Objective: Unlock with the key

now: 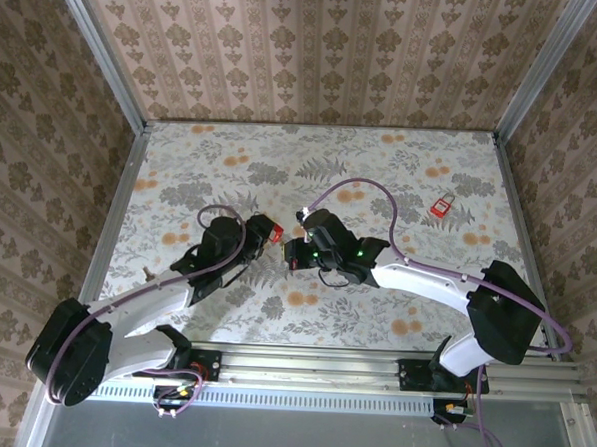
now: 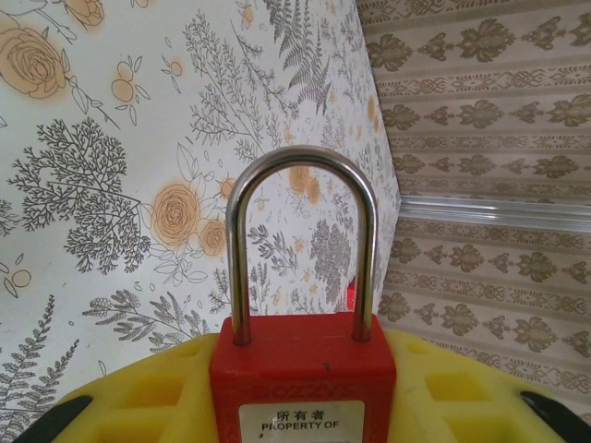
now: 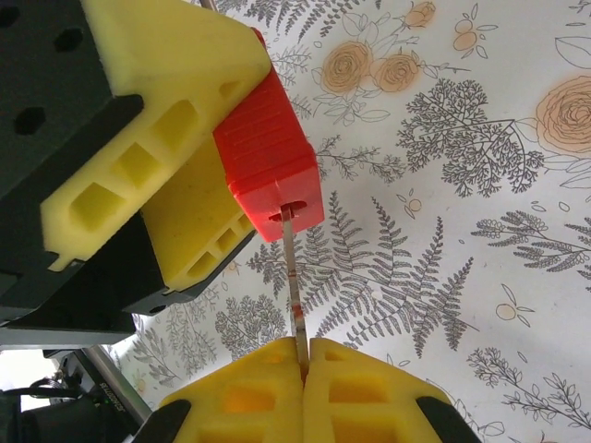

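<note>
Right end effector [image 3: 303, 358] pinches key [image 3: 294, 272] — tip in btm of padlock [image 3: 272, 171].

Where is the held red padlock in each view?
Top external: red padlock left of centre, in the left gripper.
Left wrist: padlock bottom centre, shackle up.
Right wrist: padlock upper left, key at its keyway.
Shared landmark: floral table cover.

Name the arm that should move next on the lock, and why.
Right. The right gripper is shut on the key, whose blade sits at the keyhole of the red padlock, ready to push in. The left gripper clamps the padlock body, so it likely only braces.
</note>
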Robot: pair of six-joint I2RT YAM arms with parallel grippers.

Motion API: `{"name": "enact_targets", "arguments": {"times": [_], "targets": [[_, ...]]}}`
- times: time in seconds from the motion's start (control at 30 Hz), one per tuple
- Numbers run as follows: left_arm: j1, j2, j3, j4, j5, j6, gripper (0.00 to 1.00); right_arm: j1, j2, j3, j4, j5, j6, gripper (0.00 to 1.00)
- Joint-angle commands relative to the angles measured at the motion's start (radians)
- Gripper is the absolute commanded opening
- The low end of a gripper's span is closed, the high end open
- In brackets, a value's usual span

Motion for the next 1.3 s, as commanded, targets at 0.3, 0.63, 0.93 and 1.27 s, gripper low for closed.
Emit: {"name": "enact_targets", "arguments": {"times": [0.3, 0.63, 0.93, 1.27], "targets": [[-0.047, 0.011, 0.014, 0.002, 0.179, 0.060, 0.00, -0.060, -0.004, 0.005, 0.148, -0.066, -0.051, 0.00], [-0.046, 0.060, 0.140, -0.256, 0.213, 0.222, 0.00, -0.002, 0.029, 0.089, -0.066, 0.118, -0.213, 0.00], [-0.063, 0.039, 0.088, -0.115, 0.182, 0.177, 0.00, -0.056, 0.045, -0.011, 0.184, -0.024, -0.051, 0.00], [-0.090, 0.025, -0.003, 0.078, 0.207, 0.151, 0.00, -0.145, 0.052, -0.022, 0.351, -0.207, 0.016, 0.00]]}}
